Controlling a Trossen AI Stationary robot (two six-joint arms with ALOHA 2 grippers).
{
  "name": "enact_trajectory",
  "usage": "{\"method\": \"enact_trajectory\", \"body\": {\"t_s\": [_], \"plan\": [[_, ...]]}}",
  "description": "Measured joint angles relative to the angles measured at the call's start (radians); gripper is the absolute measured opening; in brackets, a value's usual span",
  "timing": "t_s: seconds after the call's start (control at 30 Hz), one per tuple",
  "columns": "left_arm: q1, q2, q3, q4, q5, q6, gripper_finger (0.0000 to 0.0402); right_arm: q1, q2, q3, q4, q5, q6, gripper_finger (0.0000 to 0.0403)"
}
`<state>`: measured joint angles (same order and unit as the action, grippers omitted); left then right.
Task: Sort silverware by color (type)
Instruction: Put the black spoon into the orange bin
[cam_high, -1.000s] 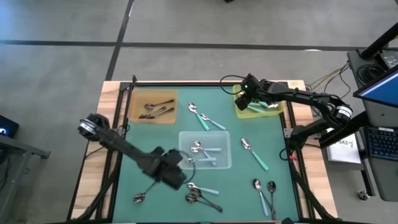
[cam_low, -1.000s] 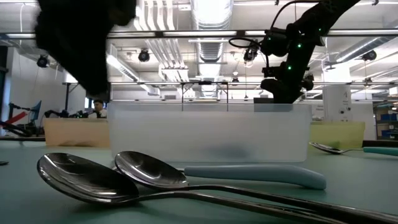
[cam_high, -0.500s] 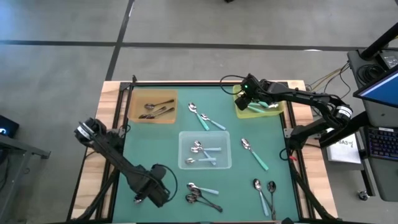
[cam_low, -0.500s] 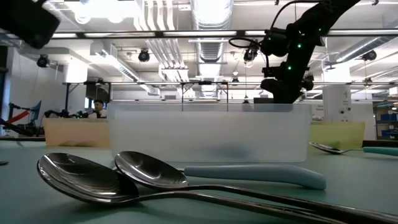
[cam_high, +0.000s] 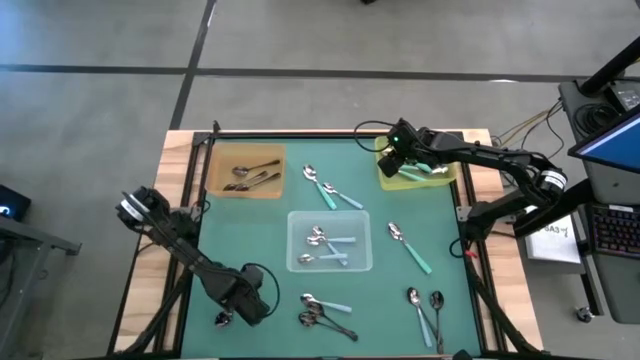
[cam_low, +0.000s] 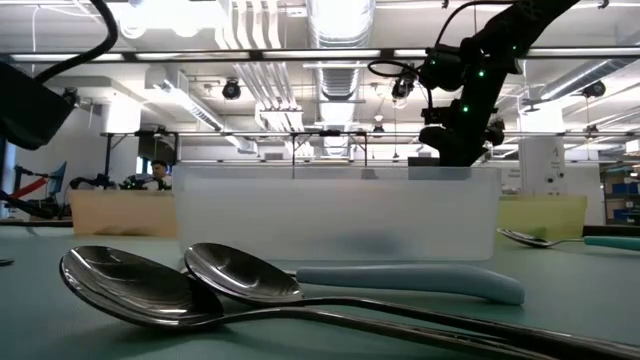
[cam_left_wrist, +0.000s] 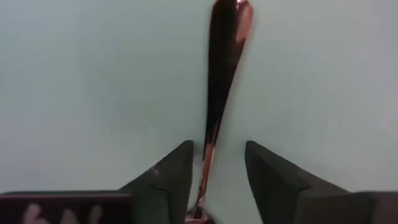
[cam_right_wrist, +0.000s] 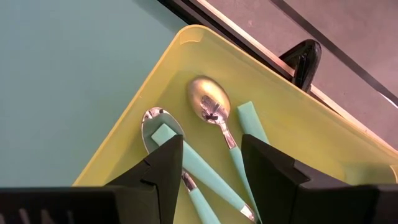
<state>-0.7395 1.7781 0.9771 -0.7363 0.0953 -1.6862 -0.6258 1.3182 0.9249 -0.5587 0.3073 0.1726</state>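
High view: the left gripper (cam_high: 238, 303) sits low at the near-left, beside a dark spoon (cam_high: 223, 319); the right gripper (cam_high: 398, 158) hangs over the yellow-green tray (cam_high: 447, 178); left wrist view: fingers parted either side of the dark spoon's handle, seemingly not touching; right wrist view: fingers parted, empty, above four teal-handled pieces (cam_right_wrist: 214, 121).

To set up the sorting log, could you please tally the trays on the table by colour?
Brown tray: 1
Yellow-green tray: 1
Clear tray: 1
Total: 3
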Motion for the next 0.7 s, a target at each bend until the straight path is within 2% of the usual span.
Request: {"method": "enact_trajectory", "body": {"t_s": [0.27,0.47,0.57,0.7], "plan": [[0.002,-0.006,-0.046,0.001,-0.003,0.006,0.0012,0.0,0.0,0.0,0.0,0.0,0.0,0.0155],[0.002,-0.019,-0.034,-0.016,-0.05,0.001,0.0004,0.0,0.0,0.0,0.0,0.0,0.0,0.0155],[0.008,-0.056,-0.018,-0.028,-0.141,0.009,0.0003,0.0,0.0,0.0,0.002,0.0,0.0,0.0155],[0.027,-0.118,0.009,-0.045,-0.382,0.017,0.0002,0.0,0.0,0.0,0.003,0.0,0.0,0.0155]]}}
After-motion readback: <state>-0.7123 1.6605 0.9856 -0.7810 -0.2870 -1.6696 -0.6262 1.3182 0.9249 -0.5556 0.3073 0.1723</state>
